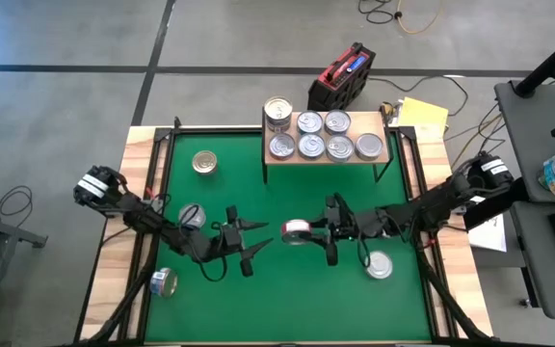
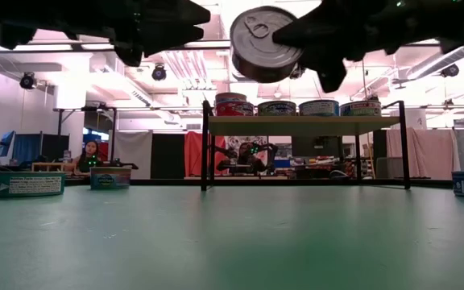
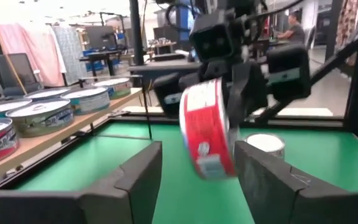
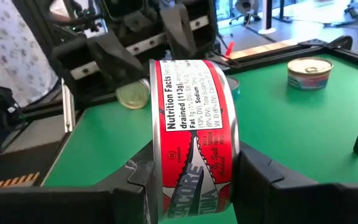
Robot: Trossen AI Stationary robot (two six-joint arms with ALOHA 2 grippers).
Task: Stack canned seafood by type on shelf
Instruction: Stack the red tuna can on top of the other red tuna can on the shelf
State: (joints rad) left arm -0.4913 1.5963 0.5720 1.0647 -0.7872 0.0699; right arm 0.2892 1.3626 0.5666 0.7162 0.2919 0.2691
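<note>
1. High view: right gripper (image 1: 308, 229) pinches a red-label can (image 1: 295, 229) above mid-mat; left gripper (image 1: 256, 238) just beside it, fingers spread, nothing held. Shelf (image 1: 324, 154) at the mat's far edge carries eight cans.
2. Low view: the can (image 2: 265, 44) hangs in the air, lid facing the camera.
3. Left wrist view: can (image 3: 207, 138) beyond the spread fingers (image 3: 138, 174), apart.
4. Right wrist view: fingers (image 4: 263, 171) clamp the can (image 4: 191, 140) on its flat ends.

red-labelled can (image 4: 194, 155), "Nutrition Facts", "Sodium", "(113g)"
</note>
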